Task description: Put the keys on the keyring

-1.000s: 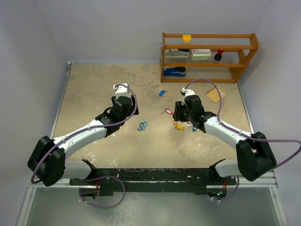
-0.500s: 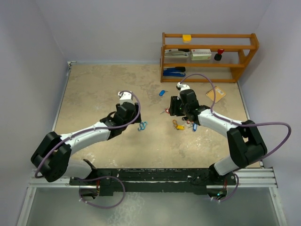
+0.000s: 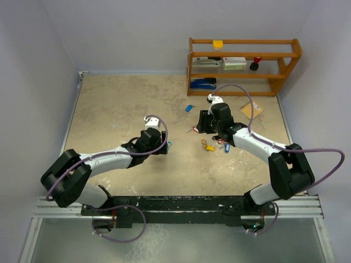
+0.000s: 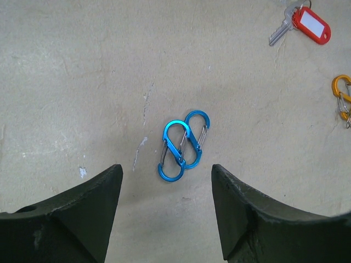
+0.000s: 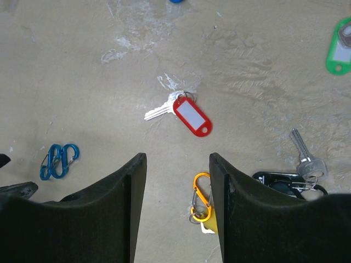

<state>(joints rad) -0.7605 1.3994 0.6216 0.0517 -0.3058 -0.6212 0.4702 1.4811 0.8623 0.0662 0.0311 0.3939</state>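
A key with a red tag point(image 5: 189, 116) lies just ahead of my open right gripper point(image 5: 177, 159), which hovers over bare table. An orange figure-eight clip point(image 5: 202, 200) with a small ring and a yellow tag point(image 5: 211, 222) lies by the right finger's inner edge. A silver key point(image 5: 304, 153) and a black tag point(image 5: 279, 179) lie to its right, and a green tag point(image 5: 340, 46) farther off. My left gripper point(image 4: 166, 170) is open over two blue clips point(image 4: 184, 143). From above, the red-tagged key point(image 3: 196, 130) sits beside the right gripper point(image 3: 202, 125).
A blue-tagged key point(image 3: 189, 108) lies alone toward the back. A wooden shelf point(image 3: 244, 66) with a stapler and boxes stands at the back right, an orange notebook point(image 3: 251, 109) in front of it. Walls close in left and right.
My left arm has swung right and come down over the blue clips. My right gripper has shifted back-left from the orange clip toward the red-tagged key and opened a little.
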